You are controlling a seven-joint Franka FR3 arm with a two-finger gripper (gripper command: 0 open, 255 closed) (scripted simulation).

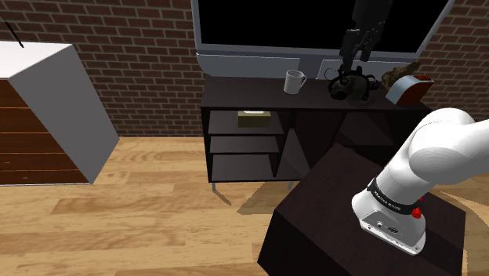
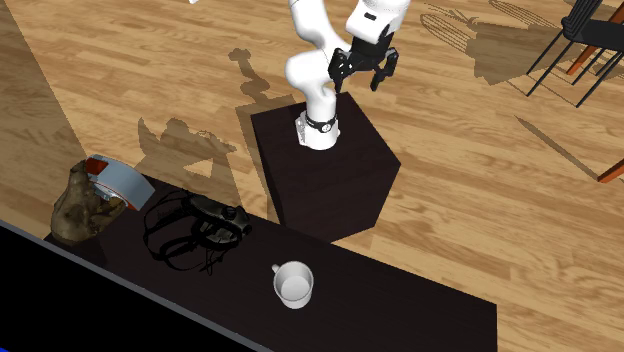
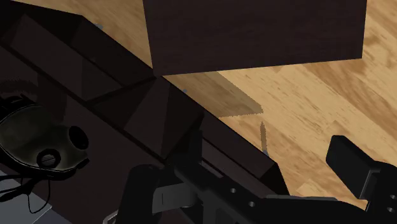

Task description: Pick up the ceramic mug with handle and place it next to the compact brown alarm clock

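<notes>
Mug (image 1: 295,81) left of tool (image 1: 354,61)
Open, empty tool hangs above the surface (image 1: 251,90); the upright white mug stands to its left in the shoulder view, handle toward it.

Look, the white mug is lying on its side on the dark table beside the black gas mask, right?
Not quite. The white mug stands upright with its opening facing up, as the second exterior view shows. It is on the dark table beside the black gas mask, as you said.

black gas mask on dark sideboard (image 1: 243,91), wood floor (image 1: 141,212)
</notes>
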